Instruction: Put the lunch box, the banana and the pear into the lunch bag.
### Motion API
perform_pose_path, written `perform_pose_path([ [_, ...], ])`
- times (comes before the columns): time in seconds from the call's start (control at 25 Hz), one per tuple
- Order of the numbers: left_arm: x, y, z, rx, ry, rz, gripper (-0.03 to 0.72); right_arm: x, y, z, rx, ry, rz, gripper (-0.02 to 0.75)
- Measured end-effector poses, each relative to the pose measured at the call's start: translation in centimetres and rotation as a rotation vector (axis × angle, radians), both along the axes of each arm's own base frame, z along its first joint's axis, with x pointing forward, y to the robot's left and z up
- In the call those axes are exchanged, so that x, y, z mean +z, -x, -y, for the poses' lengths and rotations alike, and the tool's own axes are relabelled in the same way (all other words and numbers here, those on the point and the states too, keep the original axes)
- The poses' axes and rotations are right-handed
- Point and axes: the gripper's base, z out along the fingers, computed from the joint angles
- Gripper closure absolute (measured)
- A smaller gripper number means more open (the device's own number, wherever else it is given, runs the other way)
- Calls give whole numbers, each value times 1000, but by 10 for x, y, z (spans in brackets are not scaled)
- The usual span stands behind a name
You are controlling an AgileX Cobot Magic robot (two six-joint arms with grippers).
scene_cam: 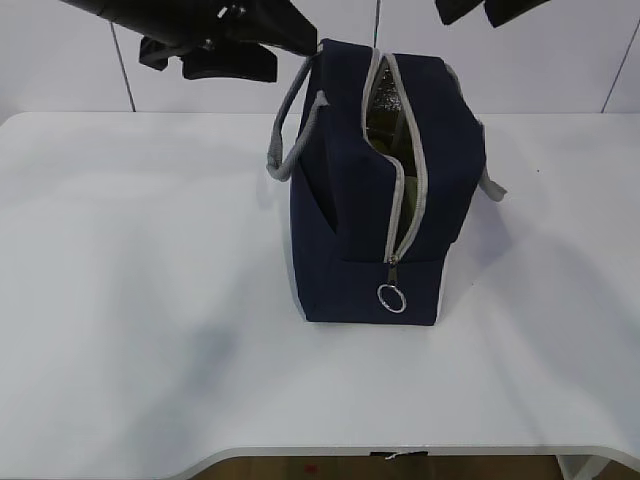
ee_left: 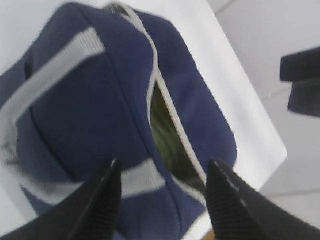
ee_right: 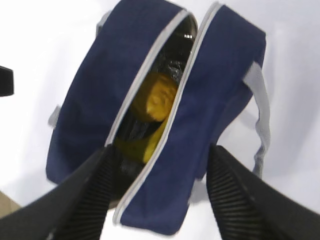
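Note:
The navy lunch bag (scene_cam: 340, 230) stands on the white table with its grey zipper open along the top and the ring pull (scene_cam: 392, 297) hanging low on the near end. Through the gap in the right wrist view I see the lumpy yellow pear (ee_right: 159, 97) and, beside it, a yellow stretch of the banana (ee_right: 136, 148). The lunch box cannot be made out in the dark inside; only an olive-green surface (ee_left: 167, 135) shows in the slit. My left gripper (ee_left: 162, 175) hovers open above the bag's left side. Above its right side my right gripper (ee_right: 160, 165) is open too, with nothing between the fingers.
Grey handles (scene_cam: 290, 130) stick out on both sides of the bag (ee_right: 150, 125). The white table (scene_cam: 140, 300) reaches a back wall behind and a front edge near the camera. Both arms hang high at the top of the exterior view, left gripper (scene_cam: 215, 58) and right gripper (scene_cam: 483, 12).

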Motion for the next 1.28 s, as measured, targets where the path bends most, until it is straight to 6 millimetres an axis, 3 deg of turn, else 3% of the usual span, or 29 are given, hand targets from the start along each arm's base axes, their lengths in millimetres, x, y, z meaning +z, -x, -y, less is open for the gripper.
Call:
perform_pose_path([
  [0.44,34,44,-18,-176,-152,64,274,0,89,16,-4,17,-49,265],
  [0.76,41,59,-24,-240,-190,51,274,-22,160,26,29,15,-88,265],
  [1.0,43,63,-25,-255,-196,46,275,-44,191,32,80,43,-41,265],
  [1.28,34,70,-27,-253,-206,24,275,-99,206,26,181,-30,64,265],
])
